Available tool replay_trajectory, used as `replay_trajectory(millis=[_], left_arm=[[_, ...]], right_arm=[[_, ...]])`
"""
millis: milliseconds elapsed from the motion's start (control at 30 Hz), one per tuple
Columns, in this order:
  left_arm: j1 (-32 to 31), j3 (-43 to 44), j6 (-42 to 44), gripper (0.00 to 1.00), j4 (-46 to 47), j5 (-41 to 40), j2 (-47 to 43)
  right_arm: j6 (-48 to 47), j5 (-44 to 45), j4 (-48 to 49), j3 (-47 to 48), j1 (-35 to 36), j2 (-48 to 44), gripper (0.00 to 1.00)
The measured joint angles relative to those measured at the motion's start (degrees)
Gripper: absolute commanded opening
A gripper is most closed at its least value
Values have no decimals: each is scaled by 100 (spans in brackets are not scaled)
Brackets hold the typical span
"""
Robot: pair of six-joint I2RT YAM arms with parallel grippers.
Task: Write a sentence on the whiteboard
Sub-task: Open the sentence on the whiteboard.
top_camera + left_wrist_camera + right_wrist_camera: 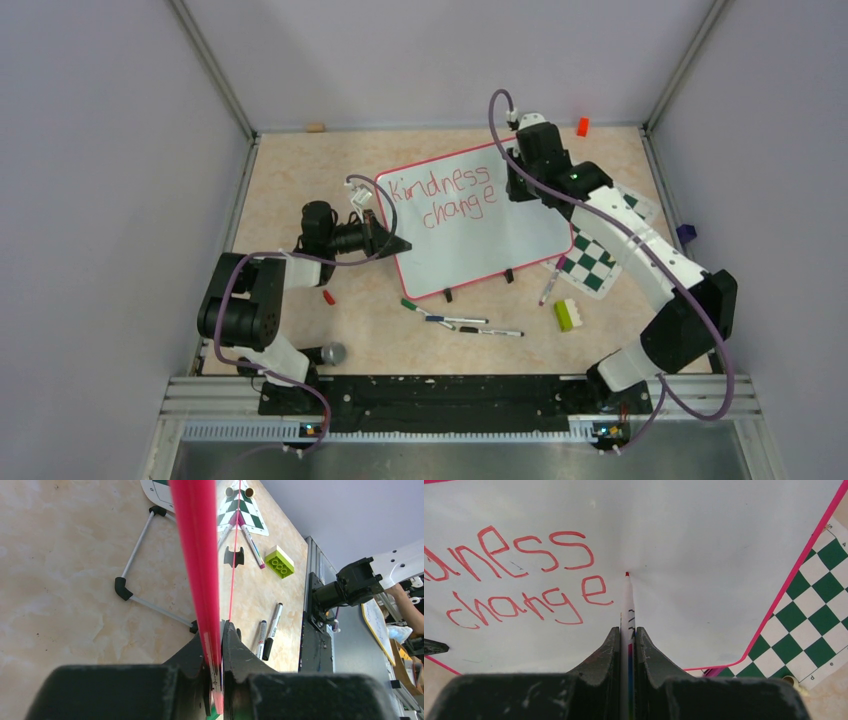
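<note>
Left fingers (242, 660) clamped on the thin red-pink frame of the whiteboard (500, 240), the edge running straight out from between them. Right fingers (601, 655) closed tight on a marker (627, 610): white round barrel, red tip. The tip sits just ahead of the fingers at the glossy white surface; cannot tell if it touches.

The sentence (524, 580), red handwriting, lies left of the right fingers, the last "e" just beside the tip. The top view reads "Kindness change" (450, 195) in two lines; the right wrist view cuts off the start.

A green-and-white checkered chess mat (819, 625) lies flat to the right of the right fingers, partly under the board corner.

Only the left wrist view shows the board edge-on, with a black clip foot (234, 556), a studded green brick (280, 562) and loose pens (272, 625) beyond the fingers on the beige marbled bench (300, 170).
</note>
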Motion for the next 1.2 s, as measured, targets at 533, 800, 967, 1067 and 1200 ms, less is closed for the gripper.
replay_trajectory(millis=[533, 800, 967, 1067, 1200], left_arm=[[0, 0, -11, 0, -4, -2, 2], [0, 0, -11, 0, -4, -2, 2], [0, 2, -11, 0, -2, -2, 0], [0, 0, -11, 0, -2, -2, 2], [0, 2, -11, 0, -2, -2, 0]], right_arm=[[-22, -306, 9, 31, -55, 151, 0], [-28, -516, 15, -13, -57, 138, 0], [-24, -378, -39, -140, -59, 79, 0], [-20, -249, -68, -175, -61, 66, 0], [-20, -160, -103, -221, -98, 44, 0]])
